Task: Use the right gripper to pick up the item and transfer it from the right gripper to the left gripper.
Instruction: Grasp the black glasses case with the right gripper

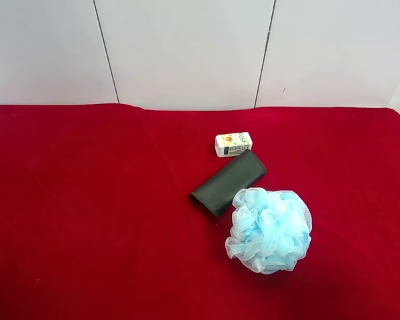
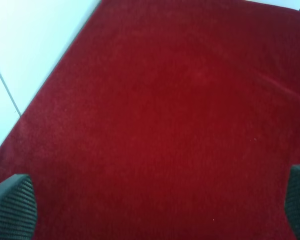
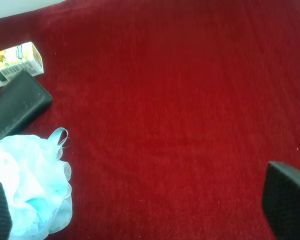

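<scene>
- Red velvety surface (image 1: 87, 220) meets a white panelled wall (image 1: 187, 47).
- The item (image 1: 228, 182) lies diagonally between the white box (image 1: 233, 144) and the blue bath puff (image 1: 270, 230).
- Right gripper (image 3: 142, 205) and left gripper (image 2: 155, 205): jaws wide apart, empty.

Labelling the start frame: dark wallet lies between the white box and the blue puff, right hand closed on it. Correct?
No. The right hand is open and holds nothing: the right wrist view shows its fingers wide apart, clear of the wallet. The wallet does lie between the white box and the blue puff.
</scene>
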